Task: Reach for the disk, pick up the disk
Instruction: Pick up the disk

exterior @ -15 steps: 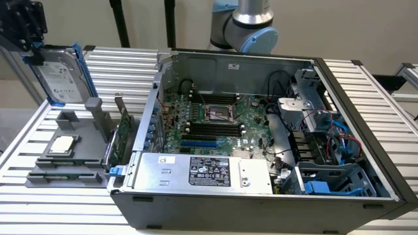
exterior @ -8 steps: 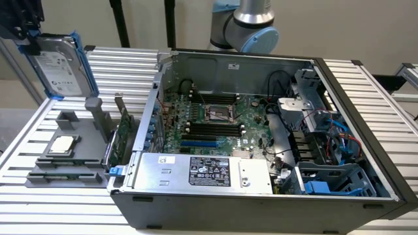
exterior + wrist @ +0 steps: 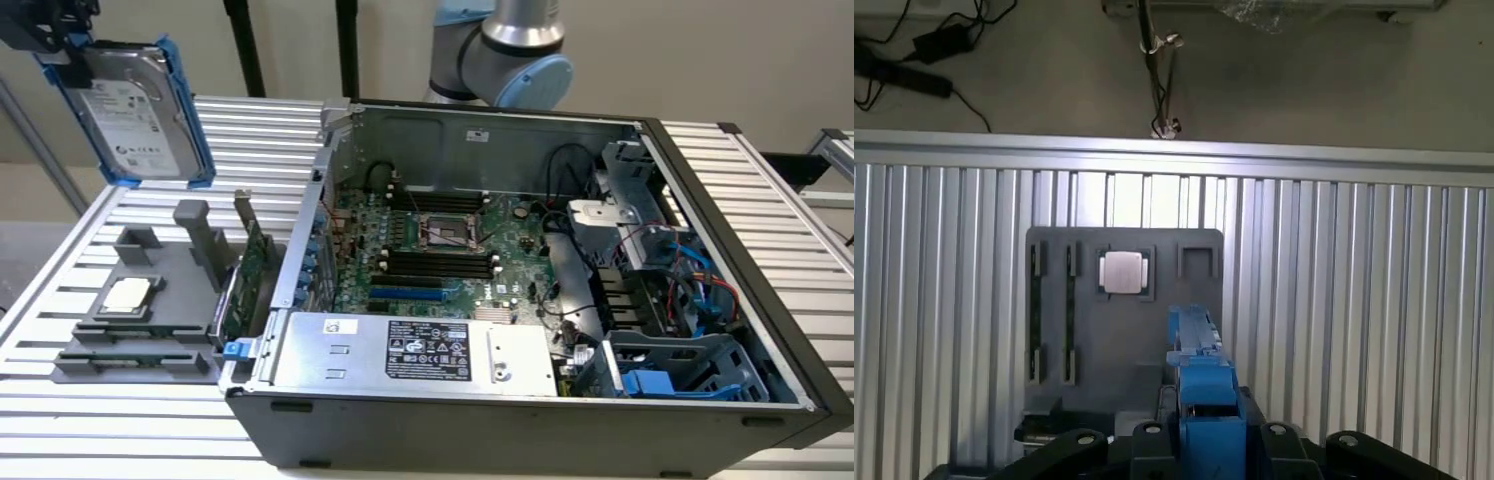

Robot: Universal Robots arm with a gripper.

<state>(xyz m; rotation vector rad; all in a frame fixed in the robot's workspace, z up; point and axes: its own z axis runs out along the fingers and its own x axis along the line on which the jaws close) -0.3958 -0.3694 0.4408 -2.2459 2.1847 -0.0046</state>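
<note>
Where the black tool (image 3: pixel 1209 445) is seen closest, in the wrist view, it is clamped on the blue frame of the disk (image 3: pixel 134 115), which is gripped edge-on between its two sides. From the exterior view the disk is seen lifted clear of the counter (image 3: pixel 80 425), held at its upper end and hung at a tilt, with the white label turned outward, high at the exterior view's left. Beneath it in the wrist view a grey tray (image 3: pixel 1124 340) is laid flat on the slatted counter, and a small square silver chip (image 3: pixel 1124 272) is seated in one of its recesses. To the exterior view's right of the tray an open computer case (image 3: pixel 534 420) is set on the counter, with a silver box (image 3: pixel 414 350) bearing a black label at its near side and a green board (image 3: pixel 441 245) behind that. Behind the case the grey arm (image 3: pixel 514 45) is seen. Past the counter's far edge in the wrist view, dark cables (image 3: pixel 914 45) are strewn on the floor (image 3: pixel 1304 80).
</note>
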